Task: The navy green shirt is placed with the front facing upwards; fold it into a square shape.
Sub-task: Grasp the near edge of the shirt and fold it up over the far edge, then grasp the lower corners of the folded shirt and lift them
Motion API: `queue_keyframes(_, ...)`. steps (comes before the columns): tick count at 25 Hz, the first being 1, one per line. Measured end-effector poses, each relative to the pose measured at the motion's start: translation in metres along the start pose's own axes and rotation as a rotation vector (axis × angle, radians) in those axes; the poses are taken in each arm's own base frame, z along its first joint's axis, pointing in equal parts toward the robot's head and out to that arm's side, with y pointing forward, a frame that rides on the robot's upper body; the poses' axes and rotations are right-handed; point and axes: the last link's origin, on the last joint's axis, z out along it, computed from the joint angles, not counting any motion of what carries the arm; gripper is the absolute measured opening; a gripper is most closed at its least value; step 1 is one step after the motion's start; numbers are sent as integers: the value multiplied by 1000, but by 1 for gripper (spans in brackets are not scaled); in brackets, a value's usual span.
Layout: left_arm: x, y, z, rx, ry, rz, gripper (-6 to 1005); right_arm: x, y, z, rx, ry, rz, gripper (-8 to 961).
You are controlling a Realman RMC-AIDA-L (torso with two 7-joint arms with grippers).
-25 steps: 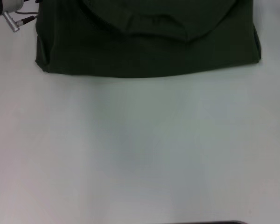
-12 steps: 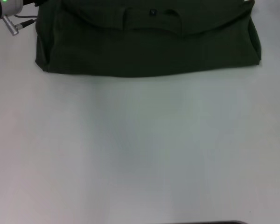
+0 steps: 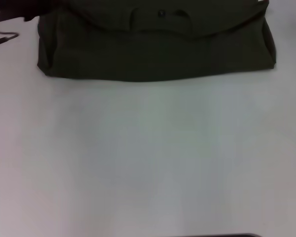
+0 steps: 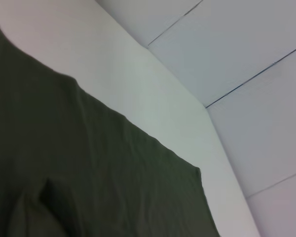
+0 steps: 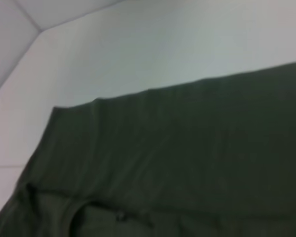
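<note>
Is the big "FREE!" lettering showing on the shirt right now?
No, the navy green shirt shows only plain dark fabric on the white table; no letters appear.

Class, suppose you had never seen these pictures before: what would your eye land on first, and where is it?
The navy green shirt, a dark folded band with a curved flap on top, lies across the far part of the white table. The near part of the table is bare. No gripper shows; only a thin cable peeks in at the far left edge.

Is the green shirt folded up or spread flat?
Folded: the navy green shirt is a compact rectangle with doubled side edges and an upper layer lapped over it.
</note>
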Motion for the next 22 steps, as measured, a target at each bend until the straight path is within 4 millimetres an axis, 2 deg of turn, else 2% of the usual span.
queue_keyframes(6, -8, -19, -32, 14, -46, -53, 546, 22, -4, -16, -66, 46, 36, 824)
queue_keyframes(10, -14, -30, -42, 52, -71, -56, 550, 33, -9, -24, -97, 42, 80, 825)
queue_keyframes(14, -20, -37, -40, 121, -117, -58, 549, 43, -14, -27, -105, 44, 105, 825)
queue_keyframes(22, -26, -38, -27, 183, -161, 5, 544, 53, -21, -31, -100, 52, 131, 824)
